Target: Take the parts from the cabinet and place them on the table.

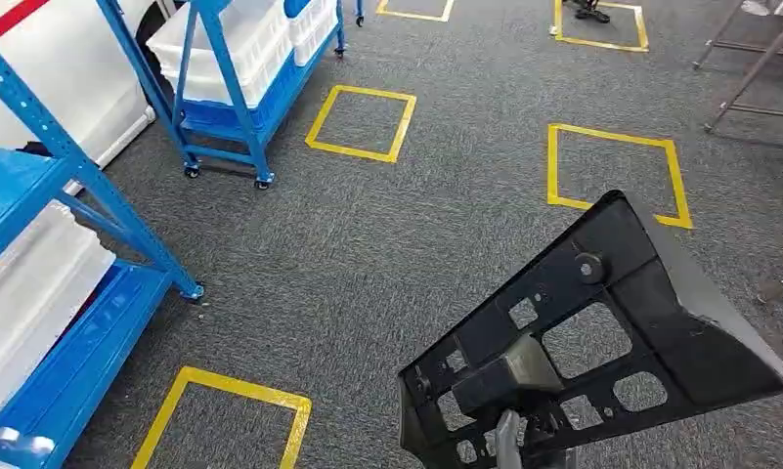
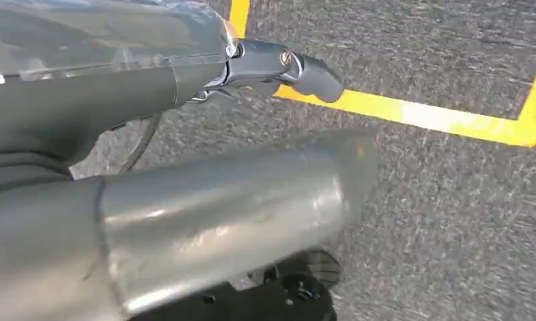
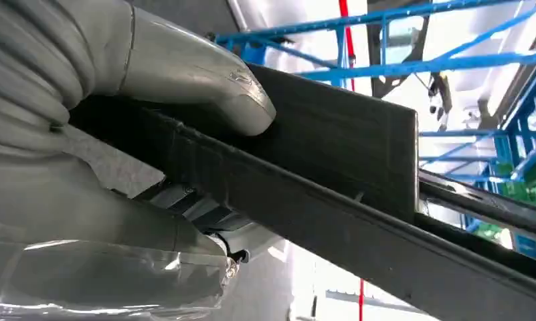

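Black moulded plastic panel part w/ rectangular and oval cut-outs [image 1: 602, 332]: 1 pc, held up in front of robot above floor, lower right of head view. Long axis runs diagonal, from near lower end by the hand up and away to the right; narrow upper corner points away from robot toward a floor square. Perforated face turned up toward camera, tilted; solid grey flange along its right edge.

Right hand [image 3: 118, 167]: clamped on the part. Wrist view: thick grey thumb [image 3: 205, 87] pressed on flat face of panel, darker fingers under the rib on the other side. In head view the hand is mostly hidden behind part's lower end.

Left hand [image 2: 272, 67]: hangs over floor, dark fingers [image 2: 315, 77] curled in, nothing seen in them. Wrist view blurred.

Counts, head view:
- yellow tape squares on floor [image 1: 363, 122]: 5 whole or partly seen, 1 just beyond part's far tip.
- blue steel shelf racks [image 1: 74, 186]: 3; near one at left edge, second on castors [image 1: 226, 78] further back, third partly seen behind it.
- white plastic crates [image 1: 25, 293]: on the two nearer racks, no. cannot tell.
- grey metal frame legs [image 1: 749, 78], top right, partly cut off.

Surface/room: grey speckled carpet floor [image 1: 368, 254], workshop-type space; white wall w/ red stripe [image 1: 35, 39] top left.
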You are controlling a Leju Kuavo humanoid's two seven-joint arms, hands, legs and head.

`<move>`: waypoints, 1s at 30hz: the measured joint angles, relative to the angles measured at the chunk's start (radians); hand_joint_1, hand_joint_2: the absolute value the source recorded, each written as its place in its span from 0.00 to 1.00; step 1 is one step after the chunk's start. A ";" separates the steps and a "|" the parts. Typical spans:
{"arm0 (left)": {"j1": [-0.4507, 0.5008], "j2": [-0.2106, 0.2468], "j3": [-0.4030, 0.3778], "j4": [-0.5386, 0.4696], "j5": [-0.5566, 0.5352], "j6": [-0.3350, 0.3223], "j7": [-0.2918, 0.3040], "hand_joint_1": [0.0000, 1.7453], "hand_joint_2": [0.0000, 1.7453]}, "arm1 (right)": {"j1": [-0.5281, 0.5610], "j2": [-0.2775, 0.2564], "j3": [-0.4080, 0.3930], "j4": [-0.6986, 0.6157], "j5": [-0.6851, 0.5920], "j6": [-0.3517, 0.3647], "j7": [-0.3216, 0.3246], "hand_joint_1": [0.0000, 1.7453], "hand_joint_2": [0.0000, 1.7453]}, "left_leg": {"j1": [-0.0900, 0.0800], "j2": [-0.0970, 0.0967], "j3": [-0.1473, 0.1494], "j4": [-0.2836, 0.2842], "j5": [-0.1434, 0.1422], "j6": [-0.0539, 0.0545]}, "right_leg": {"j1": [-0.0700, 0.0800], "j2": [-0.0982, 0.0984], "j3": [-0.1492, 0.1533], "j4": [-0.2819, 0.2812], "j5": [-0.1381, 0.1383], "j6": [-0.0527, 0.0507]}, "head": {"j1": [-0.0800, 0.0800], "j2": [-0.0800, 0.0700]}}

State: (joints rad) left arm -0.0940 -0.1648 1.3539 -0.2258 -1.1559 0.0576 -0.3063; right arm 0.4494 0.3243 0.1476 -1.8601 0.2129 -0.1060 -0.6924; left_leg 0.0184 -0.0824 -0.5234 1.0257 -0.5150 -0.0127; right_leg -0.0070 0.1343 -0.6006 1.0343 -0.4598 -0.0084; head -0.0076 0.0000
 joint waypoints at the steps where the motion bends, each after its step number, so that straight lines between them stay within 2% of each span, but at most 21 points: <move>1: -0.002 0.000 0.000 0.000 0.000 0.000 -0.001 0.00 0.00 | 0.002 0.000 -0.001 0.000 0.000 0.000 0.000 1.00 1.00 | -0.003 0.013 0.005 -0.001 0.004 0.007 | -0.002 0.012 -0.003 -0.004 0.006 0.009 | 0.001 0.000; 2: -0.002 -0.006 0.000 0.000 0.000 0.000 -0.003 0.00 0.00 | 0.001 0.000 -0.001 0.000 0.000 0.000 0.000 1.00 1.00 | 0.010 0.030 0.005 -0.017 0.013 0.021 | 0.000 0.022 -0.007 0.001 0.005 0.014 | 0.002 0.000; 4: -0.003 -0.006 0.000 0.000 0.000 0.000 -0.005 0.00 0.00 | 0.000 0.000 -0.003 0.000 0.004 0.002 0.000 1.00 1.00 | 0.004 0.058 0.008 -0.024 0.020 0.032 | 0.005 -0.085 -0.039 0.066 -0.047 0.016 | 0.013 0.000; 5: -0.001 -0.006 0.000 0.000 0.000 0.000 -0.006 0.00 0.00 | -0.003 0.000 -0.003 0.000 0.006 0.003 0.000 1.00 1.00 | 0.000 0.075 0.005 -0.024 0.020 0.033 | 0.003 -0.112 -0.078 0.147 -0.092 0.021 | 0.015 0.000; 7: 0.002 -0.005 0.000 0.000 -0.001 0.001 -0.006 0.00 0.00 | -0.003 0.000 -0.003 0.001 0.010 0.005 0.000 1.00 1.00 | -0.004 0.108 0.004 -0.023 0.018 0.036 | -0.002 -0.126 -0.142 0.286 -0.145 0.026 | 0.015 0.000; 8: 0.002 -0.005 0.000 0.000 -0.001 0.001 -0.006 0.00 0.00 | -0.003 0.000 -0.004 0.003 0.011 0.005 0.000 1.00 1.00 | -0.004 0.124 0.004 -0.023 0.017 0.035 | -0.004 -0.128 -0.148 0.301 -0.139 0.028 | 0.015 0.000; 9: 0.001 -0.005 0.000 0.000 -0.001 0.001 -0.006 0.00 0.00 | -0.003 0.000 -0.005 0.005 0.012 0.005 0.000 1.00 1.00 | -0.005 0.136 0.005 -0.023 0.016 0.034 | -0.007 -0.130 -0.130 0.269 -0.113 0.029 | 0.015 0.000; 11: -0.001 -0.005 0.000 0.000 -0.002 0.001 -0.003 0.00 0.00 | -0.002 0.000 -0.008 0.005 0.013 0.005 0.000 1.00 1.00 | -0.005 0.160 0.013 -0.023 0.010 0.028 | -0.005 -0.157 -0.032 0.099 -0.032 0.023 | 0.015 0.000; 12: -0.001 -0.005 0.000 0.000 -0.003 0.001 -0.002 0.00 0.00 | -0.002 0.000 -0.009 0.005 0.014 0.007 -0.001 1.00 1.00 | -0.005 0.170 0.018 -0.023 0.007 0.025 | -0.003 -0.197 0.017 0.017 -0.010 0.017 | 0.016 0.000; 13: 0.000 -0.005 0.000 0.000 -0.003 0.001 0.000 0.00 0.00 | -0.003 0.000 -0.010 0.005 0.014 0.010 -0.001 1.00 1.00 | -0.014 0.178 0.018 -0.019 0.002 0.016 | 0.014 -0.220 0.027 -0.008 -0.025 0.011 | 0.015 0.000; 17: -0.007 -0.005 -0.001 0.000 -0.004 0.001 0.004 0.00 0.00 | 0.006 0.000 -0.016 0.005 0.015 0.015 -0.002 1.00 1.00 | -0.011 0.217 0.034 -0.027 -0.003 -0.004 | 0.015 -0.171 0.022 -0.019 -0.018 -0.012 | 0.014 0.000; 18: -0.008 -0.004 -0.002 0.000 -0.004 0.001 0.005 0.00 0.00 | 0.008 0.003 -0.018 0.005 0.015 0.016 -0.002 1.00 1.00 | -0.004 0.194 0.034 -0.019 -0.016 -0.009 | 0.005 -0.160 0.030 -0.029 -0.011 -0.018 | 0.013 0.000; 19: -0.008 -0.004 -0.002 0.000 -0.004 0.001 0.003 0.00 0.00 | 0.007 0.004 -0.020 0.005 0.015 0.017 -0.003 1.00 1.00 | -0.005 0.144 0.018 0.016 -0.041 -0.012 | 0.004 -0.149 0.032 -0.031 -0.010 -0.021 | 0.010 0.000; 20: -0.008 -0.004 -0.002 0.000 -0.004 0.000 0.003 0.00 0.00 | 0.006 0.006 -0.021 0.005 0.014 0.018 -0.002 1.00 1.00 | -0.005 0.117 -0.014 0.084 -0.081 -0.013 | 0.004 -0.141 0.030 -0.031 -0.010 -0.027 | 0.005 0.000; 22: 0.000 -0.003 -0.002 0.000 -0.005 0.000 -0.001 0.00 0.00 | 0.006 0.008 -0.025 0.006 0.013 0.024 -0.002 1.00 1.00 | -0.004 0.095 -0.090 0.240 -0.145 -0.015 | 0.007 -0.113 0.030 -0.030 -0.011 -0.030 | 0.004 0.000; 23: 0.003 -0.003 -0.002 0.000 -0.005 -0.001 -0.003 0.00 0.00 | 0.007 0.008 -0.028 0.008 0.011 0.027 -0.002 1.00 1.00 | -0.004 0.091 -0.111 0.276 -0.145 -0.014 | 0.007 -0.097 0.030 -0.028 -0.011 -0.030 | 0.002 0.000; 24: 0.004 -0.003 -0.002 0.000 -0.005 0.000 -0.005 0.00 0.00 | 0.008 0.008 -0.031 0.010 0.010 0.029 -0.002 1.00 1.00 | -0.004 0.090 -0.109 0.261 -0.119 -0.013 | 0.007 -0.081 0.031 -0.027 -0.011 -0.030 | 0.003 0.000; 26: 0.003 -0.002 -0.002 0.000 -0.008 -0.002 -0.010 0.00 0.00 | 0.007 0.009 -0.033 0.010 0.010 0.036 -0.002 1.00 1.00 | -0.003 0.075 -0.057 0.128 -0.025 -0.011 | 0.005 -0.050 0.031 -0.018 -0.014 -0.026 | 0.003 0.000; 27: 0.002 -0.001 -0.003 0.000 -0.008 -0.002 -0.012 0.00 0.00 | 0.007 0.010 -0.033 0.010 0.010 0.037 -0.002 1.00 1.00 | 0.001 0.038 -0.022 0.039 0.022 -0.011 | 0.003 -0.037 0.030 -0.011 -0.018 -0.021 | 0.002 0.000; 28: 0.004 0.000 -0.003 0.000 -0.010 -0.002 -0.012 0.00 0.00 | 0.006 0.012 -0.034 0.011 0.010 0.038 -0.002 1.00 1.00 | 0.001 -0.012 -0.012 0.010 0.007 -0.009 | 0.009 -0.025 0.023 -0.002 -0.022 -0.015 | 0.003 0.000; 30: 0.003 0.000 -0.004 0.000 -0.016 -0.002 -0.014 0.00 0.00 | 0.007 0.015 -0.036 0.010 0.008 0.043 -0.002 1.00 1.00 | -0.001 0.004 -0.009 0.001 0.005 -0.003 | 0.002 -0.003 0.011 0.000 -0.016 -0.004 | 0.003 0.000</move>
State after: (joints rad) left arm -0.0907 -0.1652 1.3497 -0.2258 -1.1718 0.0560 -0.3204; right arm 0.4566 0.3395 0.1118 -1.8498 0.2213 -0.0626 -0.6947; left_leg 0.0169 -0.0785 -0.5324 1.0262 -0.5103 -0.0161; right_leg -0.0052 0.1313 -0.5895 1.0339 -0.4758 -0.0124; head -0.0045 0.0000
